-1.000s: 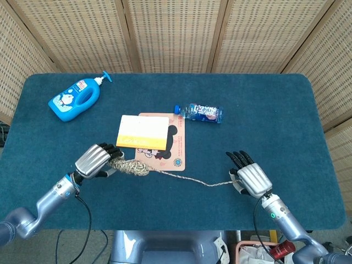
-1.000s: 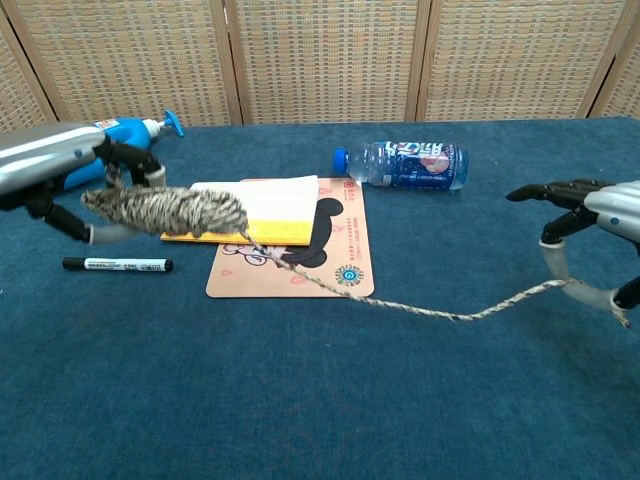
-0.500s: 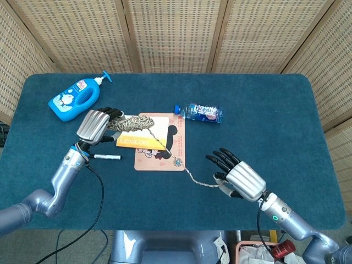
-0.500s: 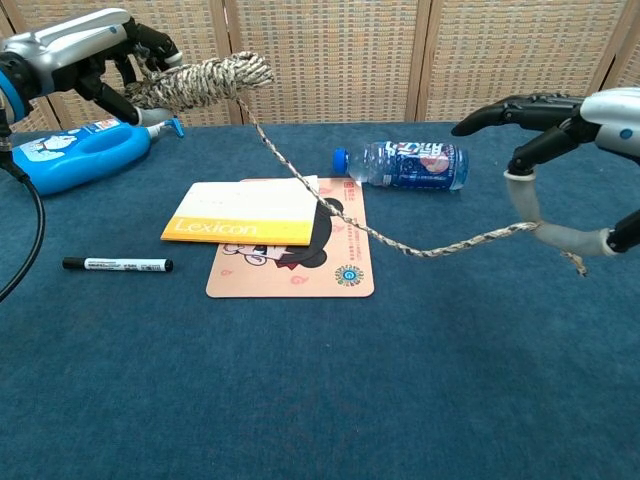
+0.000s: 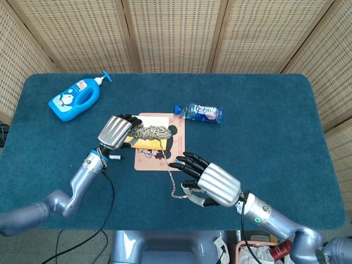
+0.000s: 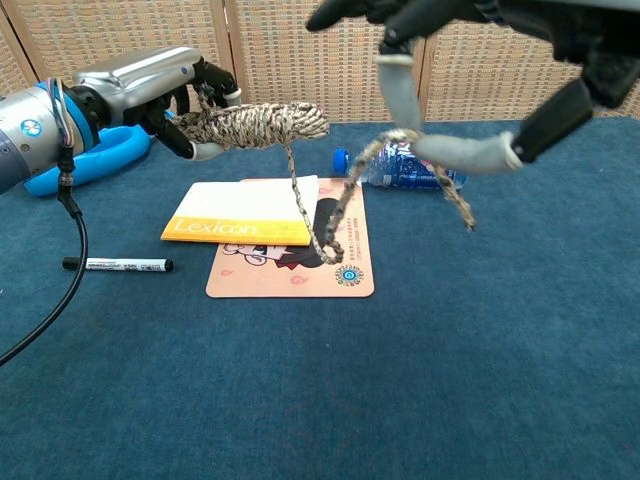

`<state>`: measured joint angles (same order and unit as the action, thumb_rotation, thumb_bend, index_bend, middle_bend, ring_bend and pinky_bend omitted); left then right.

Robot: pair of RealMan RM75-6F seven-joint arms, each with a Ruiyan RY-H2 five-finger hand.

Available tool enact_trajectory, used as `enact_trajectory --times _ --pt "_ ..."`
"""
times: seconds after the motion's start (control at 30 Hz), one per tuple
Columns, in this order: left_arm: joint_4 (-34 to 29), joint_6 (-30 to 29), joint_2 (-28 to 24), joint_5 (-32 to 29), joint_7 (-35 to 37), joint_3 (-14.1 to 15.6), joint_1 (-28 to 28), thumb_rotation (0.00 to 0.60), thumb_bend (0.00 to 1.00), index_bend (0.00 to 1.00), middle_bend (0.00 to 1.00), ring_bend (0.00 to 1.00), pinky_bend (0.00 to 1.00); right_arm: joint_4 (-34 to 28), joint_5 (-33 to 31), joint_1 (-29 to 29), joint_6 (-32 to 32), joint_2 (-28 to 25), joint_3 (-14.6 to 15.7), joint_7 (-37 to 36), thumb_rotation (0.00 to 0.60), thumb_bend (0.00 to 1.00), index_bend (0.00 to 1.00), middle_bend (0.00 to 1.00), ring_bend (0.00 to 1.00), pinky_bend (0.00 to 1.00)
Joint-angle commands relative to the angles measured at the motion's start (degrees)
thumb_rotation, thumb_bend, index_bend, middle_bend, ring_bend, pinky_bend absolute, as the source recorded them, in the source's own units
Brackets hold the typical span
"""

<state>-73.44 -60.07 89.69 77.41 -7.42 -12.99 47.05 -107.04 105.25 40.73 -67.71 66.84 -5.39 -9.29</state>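
Note:
My left hand (image 5: pixel 116 132) (image 6: pixel 150 85) grips a coiled bundle of speckled rope (image 5: pixel 151 132) (image 6: pixel 255 122), held up in the air over the yellow book (image 6: pixel 245 215). One strand (image 5: pixel 168 165) (image 6: pixel 325 245) hangs from the bundle in a slack loop over the mouse pad (image 5: pixel 159 160) (image 6: pixel 290 272). It then rises to my right hand (image 5: pixel 214 184) (image 6: pixel 580 40). That hand pinches the rope near its free end between thumb and a finger, with the other fingers spread. The short tail dangles below the thumb.
A water bottle (image 5: pixel 201 113) (image 6: pixel 440 172) lies behind the mouse pad. At the far left of the blue table (image 5: pixel 264 137) lies a blue soap bottle (image 5: pixel 74 99) (image 6: pixel 80 165). A black marker (image 6: pixel 115 265) lies left of the mouse pad. Wicker screens stand behind.
My right hand has risen and swung left toward the centre, so the taut strand now sags in a loop. My left hand has carried the bundle right and higher, over the book.

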Motion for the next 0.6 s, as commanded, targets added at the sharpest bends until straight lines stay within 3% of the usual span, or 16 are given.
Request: enact_trajectory --times 0.03,0.27,0.47,0.6 --pt "0.5 -0.1 1.2 -0.1 -0.3 0.2 0.3 0.600 0.50 0.65 0.48 0.40 0.49 -3.8 -3.8 2.7 3.1 0.0 -3.4 2.2 0.600 0.49 0.73 0.09 0.00 0.00" --pt "2.8 0.0 4.2 0.8 -1.3 0.8 1.4 0.600 0.51 0.66 0.49 0.40 0.49 -9.0 -13.9 6.2 7.8 1.2 -8.8 4.3 0.600 0.49 0.73 0.10 0.00 0.00" --pt "6.1 0.5 6.8 2.3 -1.2 2.0 2.3 0.600 0.52 0.66 0.49 0.40 0.49 -7.1 -22.5 9.6 9.1 3.8 -14.3 6.5 0.600 0.49 0.73 0.10 0.00 0.00" --pt "8.8 -0.5 8.3 4.6 1.9 2.7 2.8 0.600 0.53 0.66 0.49 0.41 0.49 -5.6 -27.1 10.9 9.9 4.8 -16.4 5.8 0.600 0.49 0.73 0.10 0.00 0.00"
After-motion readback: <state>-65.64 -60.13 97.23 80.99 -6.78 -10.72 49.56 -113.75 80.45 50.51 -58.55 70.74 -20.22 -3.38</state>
